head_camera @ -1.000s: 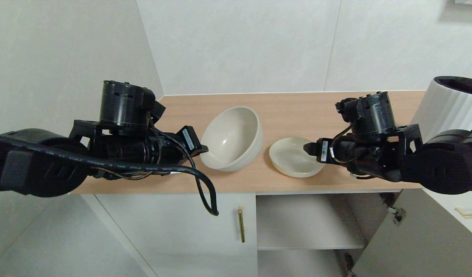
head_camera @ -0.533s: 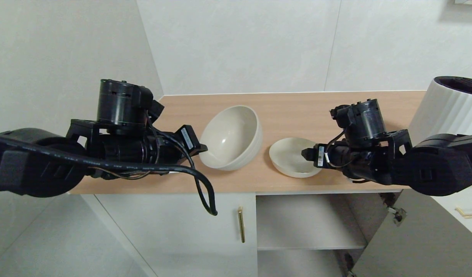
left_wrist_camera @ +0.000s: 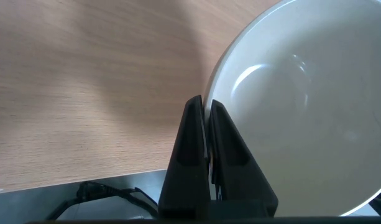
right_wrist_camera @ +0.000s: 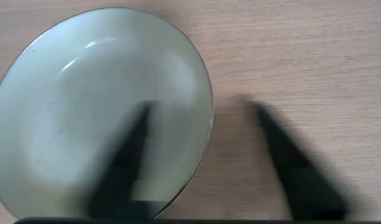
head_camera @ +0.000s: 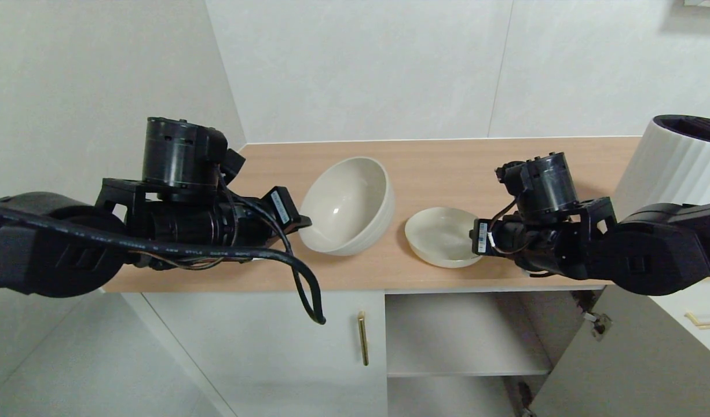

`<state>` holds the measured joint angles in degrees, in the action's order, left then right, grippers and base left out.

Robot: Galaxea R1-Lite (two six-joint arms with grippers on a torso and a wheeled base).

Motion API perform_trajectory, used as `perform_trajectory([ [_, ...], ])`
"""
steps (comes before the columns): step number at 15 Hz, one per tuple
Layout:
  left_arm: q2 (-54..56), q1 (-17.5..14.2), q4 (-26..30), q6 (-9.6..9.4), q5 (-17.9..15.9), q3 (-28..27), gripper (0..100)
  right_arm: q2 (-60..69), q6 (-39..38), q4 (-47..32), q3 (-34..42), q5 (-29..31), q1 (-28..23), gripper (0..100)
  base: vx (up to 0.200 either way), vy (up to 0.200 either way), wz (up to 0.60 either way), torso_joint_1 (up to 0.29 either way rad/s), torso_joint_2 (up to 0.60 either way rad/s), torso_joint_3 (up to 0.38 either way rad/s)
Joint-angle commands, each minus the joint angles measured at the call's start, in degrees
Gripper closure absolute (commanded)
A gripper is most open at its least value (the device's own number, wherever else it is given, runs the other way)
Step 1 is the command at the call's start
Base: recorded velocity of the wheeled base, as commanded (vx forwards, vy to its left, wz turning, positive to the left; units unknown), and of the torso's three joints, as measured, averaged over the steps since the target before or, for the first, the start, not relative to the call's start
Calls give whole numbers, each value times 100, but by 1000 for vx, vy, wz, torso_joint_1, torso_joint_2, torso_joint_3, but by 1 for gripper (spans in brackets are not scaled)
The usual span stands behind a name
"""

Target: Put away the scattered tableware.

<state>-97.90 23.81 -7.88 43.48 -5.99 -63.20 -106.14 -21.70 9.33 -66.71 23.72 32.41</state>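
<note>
Though left fingers [left_wrist_camera: 193, 143] clench the bowl [head_camera: 349, 205], nothing is stored yet. Right fingers [right_wrist_camera: 125, 162] gape at the dish [head_camera: 442, 236] on the counter [head_camera: 447, 162].

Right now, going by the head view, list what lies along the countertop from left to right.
left tool → large bowl → shallow dish → right tool → white ribbed container
</note>
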Motion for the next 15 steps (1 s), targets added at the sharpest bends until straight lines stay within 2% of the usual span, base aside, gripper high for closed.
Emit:
perform_trajectory([
  [1, -1, 1, -4, 2, 1, 0, 100, 6, -1, -1, 9, 1, 2, 100, 0, 0, 0, 0, 0, 0],
  [9, 87, 1, 14, 2, 10, 62, 100, 234, -19, -10, 61, -43, 2, 100, 0, 0, 0, 0, 0, 0],
  [11, 447, 1, 14, -42, 1, 352, 100, 762, -27, -317, 202, -131, -25, 100, 0, 0, 0, 0, 0, 0],
  [13, 764, 1, 14, -86, -8, 668, 100, 1289, -45, -985, 325, -465, -25, 100, 0, 0, 0, 0, 0, 0],
  [14, 913, -8, 14, -182, -8, 800, 100, 1553, -54, -1311, 378, -729, -33, 100, 0, 0, 0, 0, 0, 0],
  [15, 1124, -52, 23, -534, 10, 1055, 100, 1957, -106, -1706, 439, -1124, -77, 100, 0, 0, 0, 0, 0, 0],
])
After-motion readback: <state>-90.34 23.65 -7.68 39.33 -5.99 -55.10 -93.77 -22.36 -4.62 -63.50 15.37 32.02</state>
